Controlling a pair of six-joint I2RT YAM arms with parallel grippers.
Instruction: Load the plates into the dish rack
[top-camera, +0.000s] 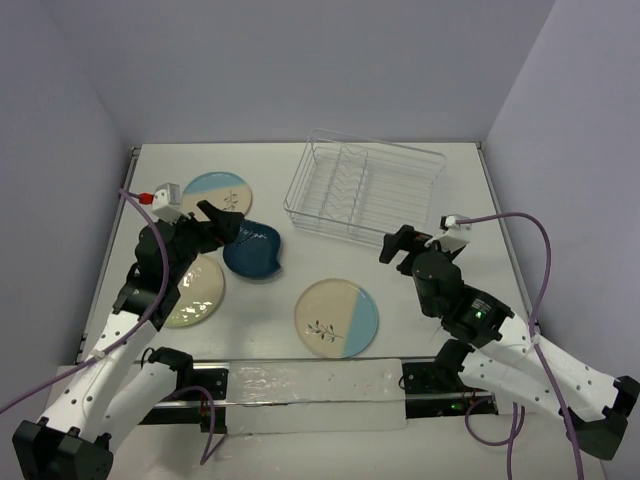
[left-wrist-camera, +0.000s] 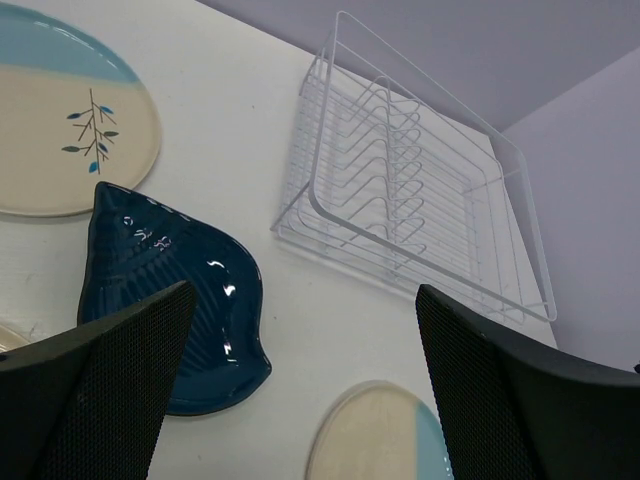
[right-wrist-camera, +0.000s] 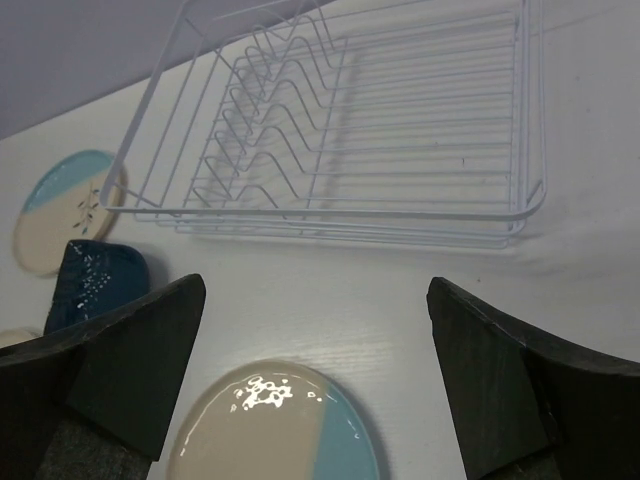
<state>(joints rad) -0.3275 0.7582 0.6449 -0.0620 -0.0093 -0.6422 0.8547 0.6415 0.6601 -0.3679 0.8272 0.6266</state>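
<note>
The wire dish rack (top-camera: 335, 226) stands empty at the back of the table. Four plates lie flat on the table: a cream-and-blue sprig plate (top-camera: 218, 195) at the back left, a dark blue plate (top-camera: 253, 250), a plain cream plate (top-camera: 193, 290) partly under my left arm, and a second cream-and-blue plate (top-camera: 337, 317) near the front. My left gripper (top-camera: 222, 222) is open and empty above the dark blue plate's left edge. My right gripper (top-camera: 400, 243) is open and empty, between the rack and the near plate.
The left wrist view shows the rack (left-wrist-camera: 390, 170), the dark blue plate (left-wrist-camera: 180, 300) and both sprig plates (left-wrist-camera: 60, 130) (left-wrist-camera: 380, 435). The right wrist view shows the rack (right-wrist-camera: 330, 212) and the near plate (right-wrist-camera: 280, 430). Walls enclose the table.
</note>
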